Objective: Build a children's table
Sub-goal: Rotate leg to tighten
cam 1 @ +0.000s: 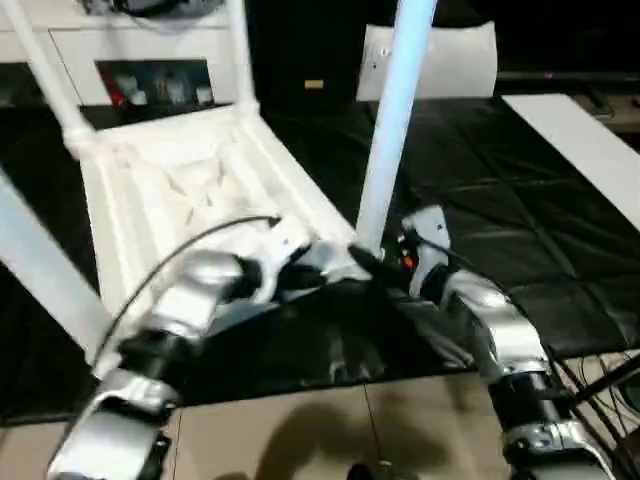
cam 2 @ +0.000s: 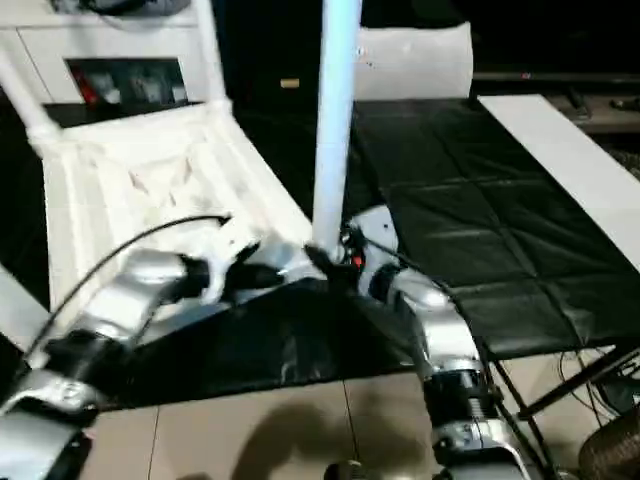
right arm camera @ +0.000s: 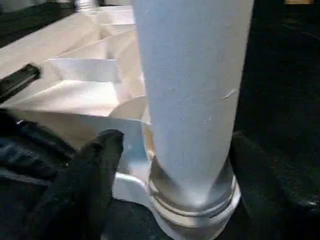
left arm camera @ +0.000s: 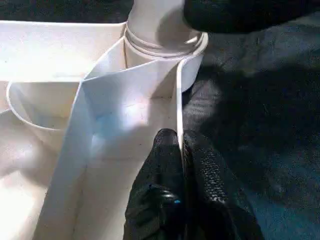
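Observation:
The white tabletop (cam 1: 170,190) lies upside down on a black mat, its ribbed underside up. A leg stands in each corner socket: two at the back (cam 1: 240,50) (cam 1: 45,70), one at the near left (cam 1: 40,270) and one at the near right (cam 1: 385,130). My left gripper (left arm camera: 180,137) is shut on the thin rim wall of the tabletop, just beside the near right socket. My right gripper (cam 1: 375,262) is at the base of the near right leg (right arm camera: 192,90). It is open, with one black finger (right arm camera: 95,170) standing a little off the leg.
A white cabinet (cam 1: 150,50) with dark compartments stands behind the tabletop. A white pillow-like slab (cam 1: 450,60) is at the back right. A long white board (cam 1: 580,140) lies along the mat's right side. Tan floor (cam 1: 300,430) runs in front, with cables (cam 1: 600,380) at the right.

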Controlling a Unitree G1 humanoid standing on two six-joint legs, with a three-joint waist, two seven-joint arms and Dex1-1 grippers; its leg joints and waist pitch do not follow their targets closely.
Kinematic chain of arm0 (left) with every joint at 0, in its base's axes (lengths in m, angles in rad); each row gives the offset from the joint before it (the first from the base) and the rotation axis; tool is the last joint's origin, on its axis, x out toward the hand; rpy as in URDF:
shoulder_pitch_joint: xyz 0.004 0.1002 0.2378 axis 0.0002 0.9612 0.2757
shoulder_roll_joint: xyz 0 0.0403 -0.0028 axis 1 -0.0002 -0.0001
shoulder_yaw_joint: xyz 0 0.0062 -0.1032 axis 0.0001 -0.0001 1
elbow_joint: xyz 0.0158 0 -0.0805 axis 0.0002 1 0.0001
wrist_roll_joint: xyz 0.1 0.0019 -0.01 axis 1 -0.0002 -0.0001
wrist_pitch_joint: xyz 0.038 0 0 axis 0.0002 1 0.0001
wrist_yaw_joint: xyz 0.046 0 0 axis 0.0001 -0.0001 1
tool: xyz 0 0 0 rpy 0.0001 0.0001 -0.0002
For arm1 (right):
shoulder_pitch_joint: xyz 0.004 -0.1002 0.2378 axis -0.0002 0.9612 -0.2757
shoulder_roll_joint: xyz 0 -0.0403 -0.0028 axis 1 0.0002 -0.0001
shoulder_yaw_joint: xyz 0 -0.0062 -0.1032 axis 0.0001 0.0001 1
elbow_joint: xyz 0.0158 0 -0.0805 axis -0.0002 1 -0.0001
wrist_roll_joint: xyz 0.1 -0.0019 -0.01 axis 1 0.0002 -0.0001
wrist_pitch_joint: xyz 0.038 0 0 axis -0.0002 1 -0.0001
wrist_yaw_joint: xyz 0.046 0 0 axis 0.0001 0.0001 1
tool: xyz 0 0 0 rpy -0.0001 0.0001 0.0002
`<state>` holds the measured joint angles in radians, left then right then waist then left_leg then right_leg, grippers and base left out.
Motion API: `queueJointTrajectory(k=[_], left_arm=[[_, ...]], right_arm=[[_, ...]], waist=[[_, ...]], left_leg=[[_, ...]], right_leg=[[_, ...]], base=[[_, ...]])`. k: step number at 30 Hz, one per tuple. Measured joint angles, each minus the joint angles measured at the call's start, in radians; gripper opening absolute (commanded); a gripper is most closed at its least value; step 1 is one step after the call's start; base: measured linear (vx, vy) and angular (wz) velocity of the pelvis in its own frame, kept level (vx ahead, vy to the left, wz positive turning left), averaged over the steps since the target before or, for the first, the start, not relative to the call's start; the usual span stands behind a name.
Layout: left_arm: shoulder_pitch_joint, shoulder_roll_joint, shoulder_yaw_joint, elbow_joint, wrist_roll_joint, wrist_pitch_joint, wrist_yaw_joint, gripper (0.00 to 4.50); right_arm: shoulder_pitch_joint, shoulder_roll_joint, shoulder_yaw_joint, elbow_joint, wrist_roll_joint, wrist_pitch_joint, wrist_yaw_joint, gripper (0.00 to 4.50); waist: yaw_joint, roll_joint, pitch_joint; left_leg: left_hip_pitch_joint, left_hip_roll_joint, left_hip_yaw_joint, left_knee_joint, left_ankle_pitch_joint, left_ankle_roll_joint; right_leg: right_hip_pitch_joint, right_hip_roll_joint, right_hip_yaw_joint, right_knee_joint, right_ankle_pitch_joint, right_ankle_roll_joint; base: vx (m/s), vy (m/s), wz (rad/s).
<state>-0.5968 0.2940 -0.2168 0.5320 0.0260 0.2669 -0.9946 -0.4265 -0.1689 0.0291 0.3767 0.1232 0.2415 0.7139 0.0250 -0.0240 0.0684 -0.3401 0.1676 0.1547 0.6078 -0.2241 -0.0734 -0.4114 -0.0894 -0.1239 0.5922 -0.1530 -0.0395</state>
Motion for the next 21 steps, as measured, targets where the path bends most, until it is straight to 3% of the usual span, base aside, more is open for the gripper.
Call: queueJointTrajectory(k=[1, 7, 12, 21], left_arm=[[0.01, 0.015, -0.002, -0.005, -0.008, -0.026, -0.037, 0.0], [0.032, 0.116, -0.029, -0.006, -0.038, -0.149, -0.236, 0.0], [0.034, 0.159, -0.058, 0.0, -0.043, -0.217, -0.353, 0.0], [0.013, 0.179, -0.103, 0.031, -0.045, -0.298, -0.46, 0.0]], right_arm=[[0.008, -0.033, 0.018, -0.013, 0.003, -0.009, 0.056, 4.0], [0.025, -0.163, 0.084, -0.024, 0.035, -0.076, 0.328, 4.0], [-0.007, -0.213, 0.094, -0.014, 0.076, -0.081, 0.494, 4.0], [-0.093, -0.247, 0.147, 0.103, 0.079, -0.138, 0.685, 3.25]], waist=[[0.003, 0.0, 0.0], [0.02, -0.002, 0.0], [0.035, -0.006, 0.0], [0.041, -0.018, -0.002]], left_leg=[[-0.001, 0.0, 0.0, 0.0, 0.0, 0.0], [-0.009, 0.0, 0.0, 0.002, 0.0, 0.001], [-0.009, 0.0, 0.0, 0.004, 0.0, 0.001], [-0.009, 0.001, 0.002, 0.005, 0.0, 0.001]], right_leg=[[-0.001, 0.0, 0.0, 0.0, 0.0, 0.0], [-0.008, 0.0, 0.0, 0.001, 0.001, -0.002], [-0.007, -0.001, 0.0, 0.001, 0.004, -0.006], [-0.006, -0.001, 0.0, 0.003, 0.001, -0.002]], base=[[0.0, 0.0, 0.0], [0.0, 0.0, 0.0], [0.0, 0.0, 0.0], [0.0, 0.0, 0.0]])
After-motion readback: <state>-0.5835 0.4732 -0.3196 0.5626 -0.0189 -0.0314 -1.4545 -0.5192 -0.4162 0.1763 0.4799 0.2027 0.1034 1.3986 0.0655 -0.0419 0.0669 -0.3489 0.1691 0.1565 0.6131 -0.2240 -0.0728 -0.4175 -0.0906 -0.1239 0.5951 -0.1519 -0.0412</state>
